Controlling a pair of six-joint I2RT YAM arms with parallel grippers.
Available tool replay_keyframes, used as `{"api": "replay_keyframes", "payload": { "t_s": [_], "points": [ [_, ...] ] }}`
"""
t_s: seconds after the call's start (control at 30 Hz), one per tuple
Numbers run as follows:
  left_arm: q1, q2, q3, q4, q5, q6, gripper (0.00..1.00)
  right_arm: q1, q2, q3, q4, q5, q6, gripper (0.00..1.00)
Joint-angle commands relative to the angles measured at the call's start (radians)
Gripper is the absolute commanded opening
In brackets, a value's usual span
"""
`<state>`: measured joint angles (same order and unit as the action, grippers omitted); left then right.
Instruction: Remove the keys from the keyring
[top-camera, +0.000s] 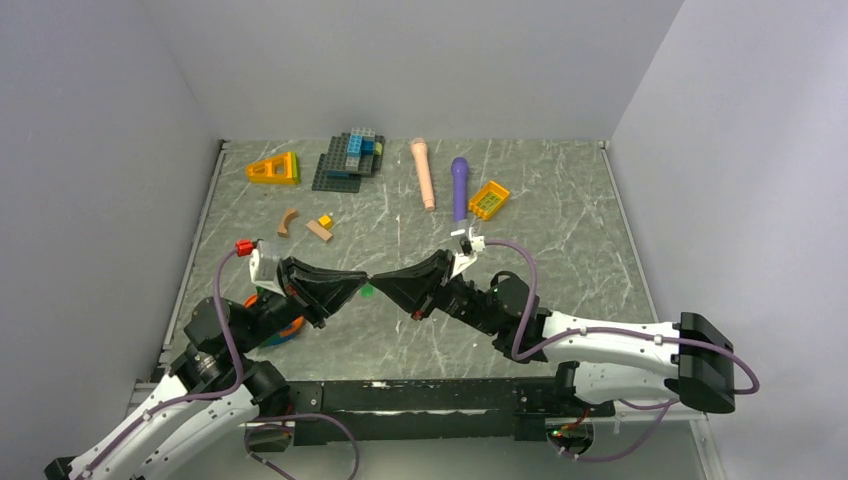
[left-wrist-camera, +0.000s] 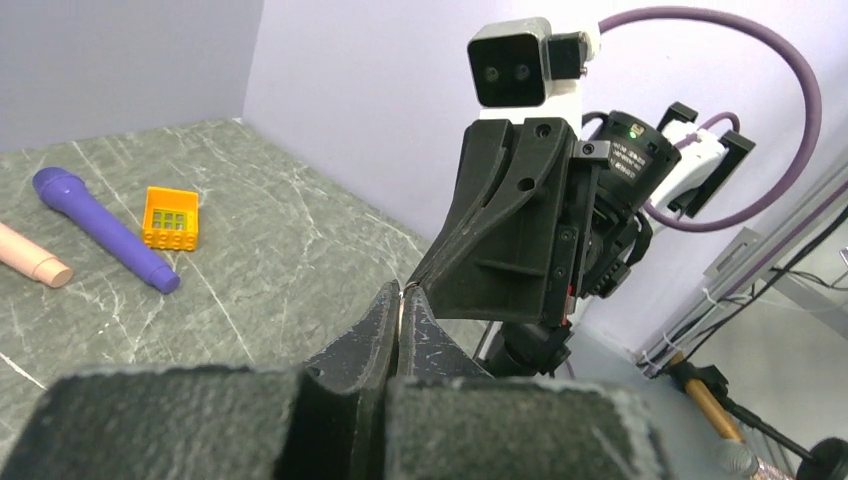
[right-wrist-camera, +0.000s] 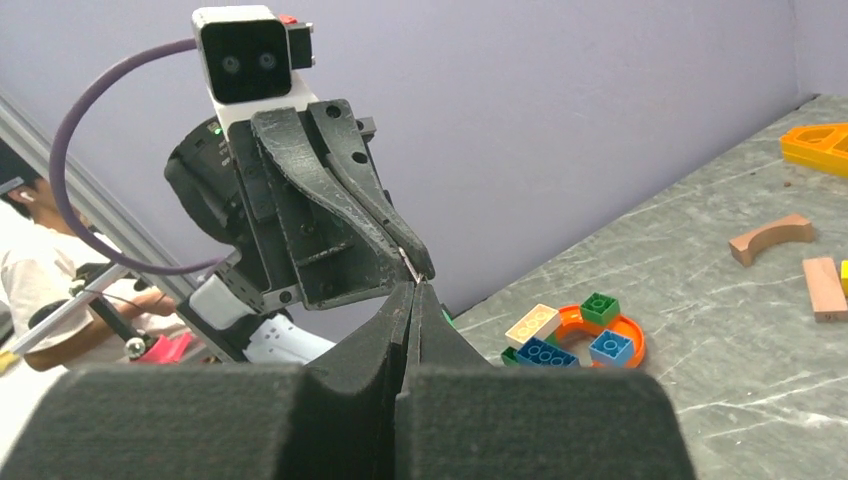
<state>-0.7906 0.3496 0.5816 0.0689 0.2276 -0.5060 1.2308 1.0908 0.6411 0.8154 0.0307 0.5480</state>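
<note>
Both arms meet tip to tip over the near middle of the table (top-camera: 560, 330). The left gripper (top-camera: 364, 280) and right gripper (top-camera: 381, 283) are each clenched tight on a thin metal sliver that I'd guess is the keyring (right-wrist-camera: 410, 265), held up in the air so they can work it apart between them. Can't make out the keys themselves, they're too tiny, and there's no brand, label or writing readable anywhere.

Two grippers: left gripper (top-camera: 360, 281), right gripper (top-camera: 384, 283). Two mics: pink mic (top-camera: 424, 173), purple mic (top-camera: 459, 188). Two wood blocks: arch (top-camera: 288, 222), bar (top-camera: 319, 231). One brick stack (top-camera: 350, 160).
</note>
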Motion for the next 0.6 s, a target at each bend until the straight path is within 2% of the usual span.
{"api": "replay_keyframes", "payload": {
  "t_s": [0.0, 0.33, 0.47, 0.57],
  "points": [
    [0.01, -0.038, -0.03, 0.093, -0.18, -0.046, 0.0, 0.014, 0.023, -0.008, 0.205, -0.008, 0.059, 0.0],
    [0.01, -0.113, -0.122, 0.277, -0.214, -0.079, 0.0, 0.014, 0.103, -0.058, 0.43, 0.018, 0.093, 0.0],
    [0.01, -0.141, -0.143, 0.314, -0.224, -0.089, 0.0, 0.012, 0.127, -0.088, 0.542, 0.022, 0.104, 0.0],
    [0.009, -0.134, -0.127, 0.293, -0.215, -0.086, 0.0, 0.012, 0.132, -0.087, 0.552, 0.018, 0.108, 0.0]
  ]
}}
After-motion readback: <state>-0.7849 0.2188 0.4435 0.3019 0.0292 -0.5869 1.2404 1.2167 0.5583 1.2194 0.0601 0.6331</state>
